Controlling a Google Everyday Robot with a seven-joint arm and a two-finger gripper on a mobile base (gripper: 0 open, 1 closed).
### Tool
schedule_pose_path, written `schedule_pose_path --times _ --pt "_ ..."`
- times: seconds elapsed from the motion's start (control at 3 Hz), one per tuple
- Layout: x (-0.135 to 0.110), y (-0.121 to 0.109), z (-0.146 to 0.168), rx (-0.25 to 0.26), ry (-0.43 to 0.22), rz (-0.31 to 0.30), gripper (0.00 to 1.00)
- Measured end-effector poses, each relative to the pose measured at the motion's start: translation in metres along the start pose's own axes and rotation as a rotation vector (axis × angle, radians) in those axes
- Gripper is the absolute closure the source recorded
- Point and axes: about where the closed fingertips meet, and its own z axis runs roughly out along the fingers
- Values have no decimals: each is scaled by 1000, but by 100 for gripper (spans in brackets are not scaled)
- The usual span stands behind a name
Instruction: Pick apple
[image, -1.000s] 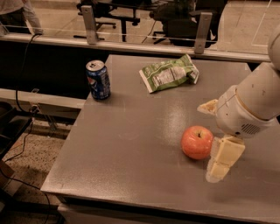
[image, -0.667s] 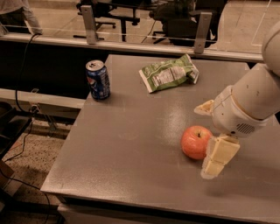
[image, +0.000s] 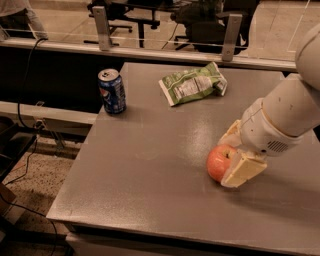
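Grey-brown and matte, the surface (image: 150, 200) carries its nearest object toward the front right corner. That is the apple (image: 217, 161), orange-red with a paler patch, resting on the surface and well in from the front edge. The gripper (image: 227, 160) sits low around the apple's right side, with one pale pad in front of the fruit and another behind it. This looks like a steep approach from above that takes the round fruit across its widest part. I cannot tell whether the gripper has already clamped down or is only spread around the apple. The white arm (image: 287, 110) slopes down to it from over the right edge, which keeps the bulky wrist away from the other items. The apple does not look lifted, so I judge the step in hand to be securing the grasp. Further back, a blue soda can (image: 112, 91) stands upright just beside the left edge, well apart from the apple. A green chip bag (image: 192, 83) lies flat nearer the far edge. Neither sits in the arm's way. Beyond the far edge runs a low rail (image: 165, 50), with dark office chairs (image: 205, 20) behind it.
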Motion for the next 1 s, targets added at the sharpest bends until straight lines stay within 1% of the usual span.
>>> schedule_pose_path --times 0.33,0.67,1.0 --pt "-4 -3 -4 7 -3 -9 65" --pt "-16 -11 -24 20 -13 -22 88" --pt "-34 -25 -50 16 -28 -32 100"
